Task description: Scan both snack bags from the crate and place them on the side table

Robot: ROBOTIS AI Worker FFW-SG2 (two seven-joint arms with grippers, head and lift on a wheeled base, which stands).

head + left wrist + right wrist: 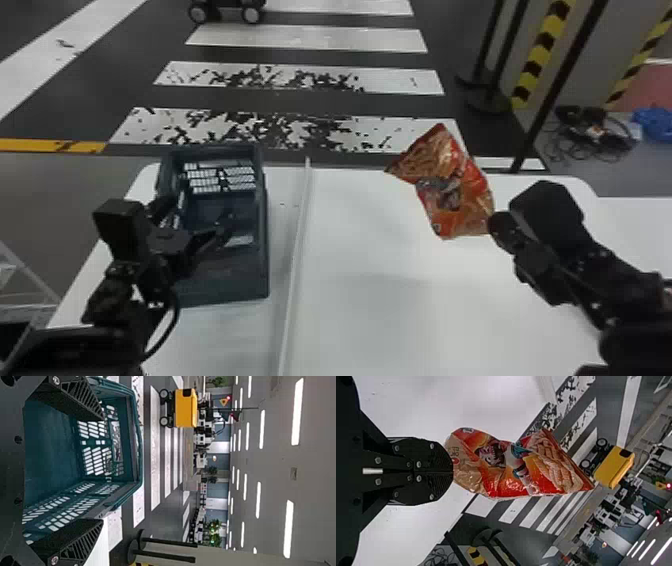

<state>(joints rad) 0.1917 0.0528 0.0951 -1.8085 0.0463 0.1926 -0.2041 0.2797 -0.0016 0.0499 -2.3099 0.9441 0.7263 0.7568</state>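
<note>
In the head view my right gripper [497, 226] is over the right part of the white table, shut on the lower end of a red and orange snack bag [450, 187]. The right wrist view has the snack bag [514, 467] sticking out from the closed right gripper [451, 471]. My left gripper [225, 230] stands open at the dark blue-green crate [266, 240] on the table's left. In the left wrist view the fingers of the left gripper [104, 469] are wide apart with the crate [136, 439] around and beyond them, nothing between them.
A raised white strip [295, 240] divides the white table [390, 310] between crate and right arm. Beyond the table's far edge stand black poles [555, 85] at the right, and cables [590, 132] lie on the floor there. A yellow wheeled robot [185, 407] is farther off.
</note>
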